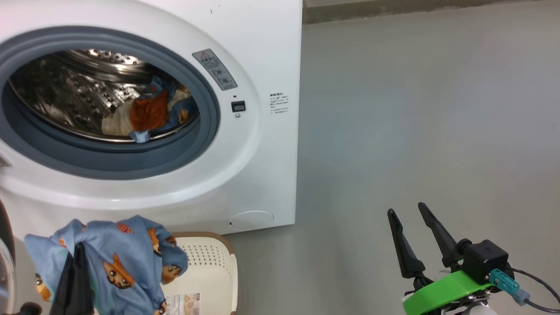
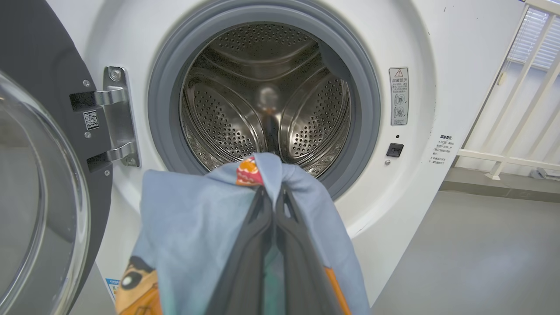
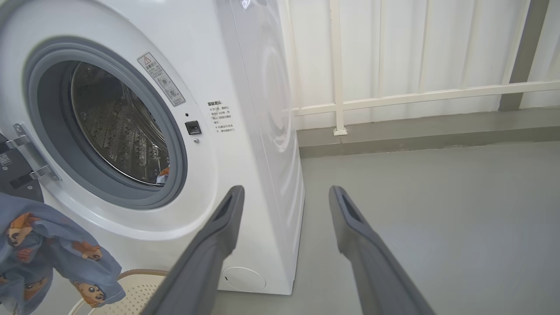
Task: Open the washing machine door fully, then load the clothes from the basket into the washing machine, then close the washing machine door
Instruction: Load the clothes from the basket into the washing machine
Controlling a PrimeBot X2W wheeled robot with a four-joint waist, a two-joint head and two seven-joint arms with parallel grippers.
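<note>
Two bear-printed garments show: one light-blue garment (image 1: 118,253) hangs clamped in the closed dark fingers of the left gripper (image 2: 273,192) above the one cream-white perforated plastic basket (image 1: 218,267), and one cream-and-blue bundle (image 1: 146,114) with an orange patch lies in the steel drum of the single big white washing machine (image 1: 262,175). Its round black-rimmed glass door (image 2: 30,175) stands swung open, and the right gripper (image 1: 407,209) hovers over grey floor (image 1: 415,109), jaws wide apart, empty.

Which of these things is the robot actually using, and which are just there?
In the job: big white front-loading washing machine, its black-rimmed glass door, light-blue bear-print clothes, cream perforated plastic basket.
Just there: white metal railing, grey floor.
</note>
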